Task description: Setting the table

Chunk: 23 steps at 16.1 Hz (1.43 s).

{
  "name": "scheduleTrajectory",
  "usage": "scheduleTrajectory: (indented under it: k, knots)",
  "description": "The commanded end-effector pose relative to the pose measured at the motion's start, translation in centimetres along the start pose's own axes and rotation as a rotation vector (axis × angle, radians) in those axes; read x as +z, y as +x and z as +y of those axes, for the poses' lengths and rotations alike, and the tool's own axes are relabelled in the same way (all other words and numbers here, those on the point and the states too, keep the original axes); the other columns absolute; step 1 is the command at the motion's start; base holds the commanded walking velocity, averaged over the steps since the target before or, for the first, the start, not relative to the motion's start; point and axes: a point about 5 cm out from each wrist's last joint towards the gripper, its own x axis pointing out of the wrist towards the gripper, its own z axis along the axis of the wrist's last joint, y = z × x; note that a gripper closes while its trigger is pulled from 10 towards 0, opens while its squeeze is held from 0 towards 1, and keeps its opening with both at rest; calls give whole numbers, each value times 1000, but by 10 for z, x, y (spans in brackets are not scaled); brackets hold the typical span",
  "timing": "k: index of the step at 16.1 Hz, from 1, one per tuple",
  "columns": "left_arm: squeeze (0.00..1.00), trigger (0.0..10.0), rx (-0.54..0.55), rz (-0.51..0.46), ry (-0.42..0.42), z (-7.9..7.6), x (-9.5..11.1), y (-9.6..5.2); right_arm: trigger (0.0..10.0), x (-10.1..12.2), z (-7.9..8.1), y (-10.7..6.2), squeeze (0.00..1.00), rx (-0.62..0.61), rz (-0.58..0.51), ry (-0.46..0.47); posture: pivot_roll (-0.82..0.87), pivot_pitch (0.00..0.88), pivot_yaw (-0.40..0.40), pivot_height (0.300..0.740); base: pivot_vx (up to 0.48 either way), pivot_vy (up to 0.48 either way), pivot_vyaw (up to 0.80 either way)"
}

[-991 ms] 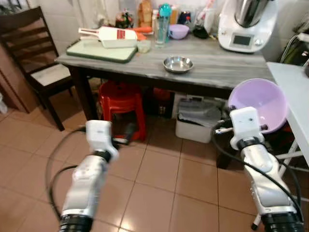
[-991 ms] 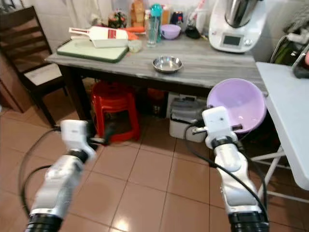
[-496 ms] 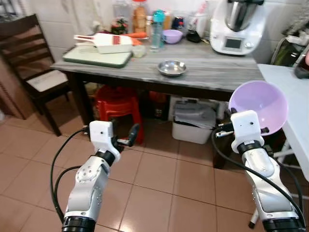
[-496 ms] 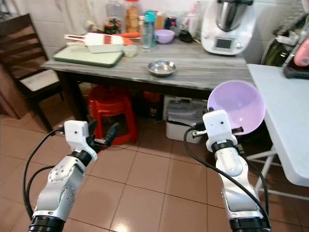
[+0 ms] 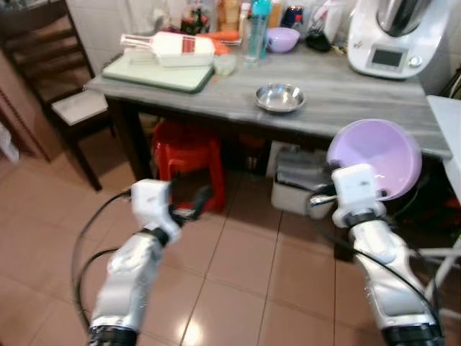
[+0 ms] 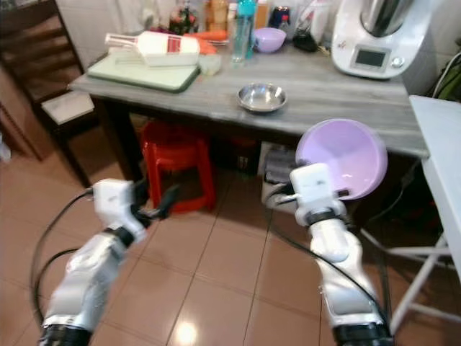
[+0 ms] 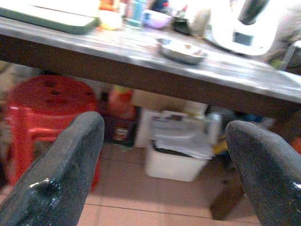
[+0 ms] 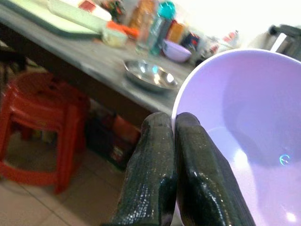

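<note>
My right gripper (image 8: pixel 171 141) is shut on the rim of a large lilac bowl (image 5: pixel 378 155), held up in the air in front of the grey table (image 5: pixel 346 97). The bowl (image 8: pixel 244 122) tilts toward me. My left gripper (image 7: pixel 164 155) is open and empty, held at about table height over the tiled floor in front of the red stool (image 5: pixel 184 148). On the table stand a small steel bowl (image 5: pixel 279 96), a small lilac bowl (image 5: pixel 282 39) at the back and a green cutting board (image 5: pixel 158 72) with a white container (image 5: pixel 173 49) on it.
A white kitchen machine (image 5: pixel 400 36) stands at the table's back right, with bottles (image 5: pixel 256 25) to its left. A dark wooden chair (image 5: pixel 50 79) is on the left. A white bin (image 5: pixel 299 184) sits under the table. A white folding table (image 6: pixel 443 144) is at the right.
The camera has shifted: the table now appears nearer and further to the right. Both arms keep their pose, the right still holding the lilac bowl.
</note>
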Motion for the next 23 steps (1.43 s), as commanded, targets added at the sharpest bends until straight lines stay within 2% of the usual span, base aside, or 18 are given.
scheduleTrajectory:
  k: [1, 4, 11, 14, 23]
  knots:
    - [0, 10000, -44, -16, -6, -10, 4, 4, 10000, 3, -11, -1, 0, -31, -14, -13, -51, 0, -1, 740, 379, 0, 494]
    - [0, 10000, -47, -17, -2, -10, 4, 4, 10000, 3, -11, -1, 0, -35, -13, -14, -50, 0, 0, 740, 379, 0, 452]
    - [0, 10000, -48, -14, -2, -12, 4, 5, 10000, 0, -13, -2, 0, -47, 11, 21, -55, 0, 1, 740, 378, 0, 0]
    - [0, 10000, -47, -10, -1, -12, 3, 5, 10000, 0, -14, -2, 0, -48, 9, 23, -55, 0, 1, 740, 375, 0, -685]
    - [0, 10000, -48, -5, 0, -12, 2, 4, 10000, -1, -14, -3, 0, -47, 17, 22, -58, 0, 0, 740, 360, 0, 0]
